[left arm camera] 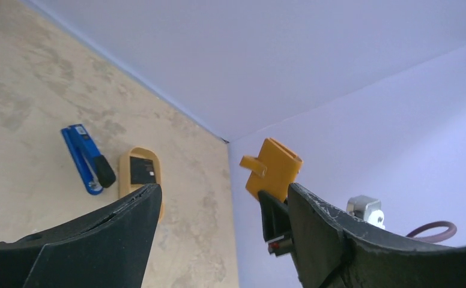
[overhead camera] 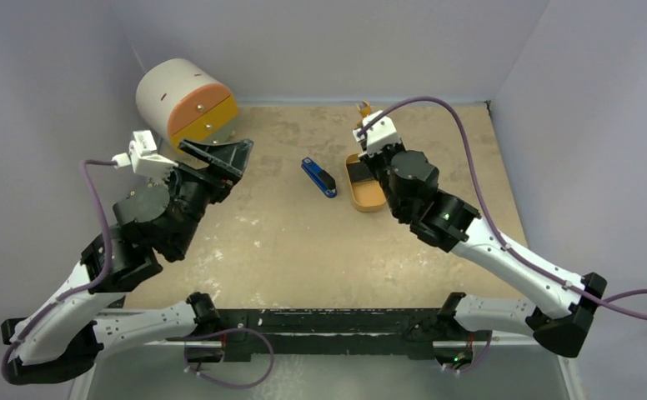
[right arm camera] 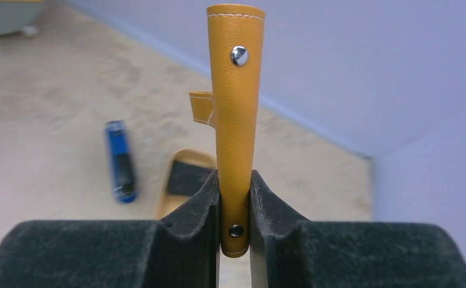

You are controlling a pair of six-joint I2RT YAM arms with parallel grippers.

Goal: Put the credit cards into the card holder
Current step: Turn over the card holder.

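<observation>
The orange card holder (right arm camera: pixel 235 108) stands upright with its snap button showing. My right gripper (right arm camera: pixel 235 192) is shut on its lower end and holds it above the far side of the table (overhead camera: pixel 303 242). The card holder (overhead camera: pixel 363 108) shows at the tip of my right gripper (overhead camera: pixel 363 123) in the top view. A dark credit card (left arm camera: pixel 142 170) lies in the oval orange tray (left arm camera: pixel 124 180) below it. Over the left of the table, my left gripper (overhead camera: pixel 224 156) is raised and open, with nothing between its fingers (left arm camera: pixel 110 234). From there the card holder (left arm camera: pixel 272 168) is seen ahead.
A blue-and-black stapler-like bar (overhead camera: pixel 318 177) lies just left of the tray (overhead camera: pixel 368 200). A white and orange cylinder (overhead camera: pixel 185 104) stands at the back left corner. Lilac walls close the table at the back and both sides.
</observation>
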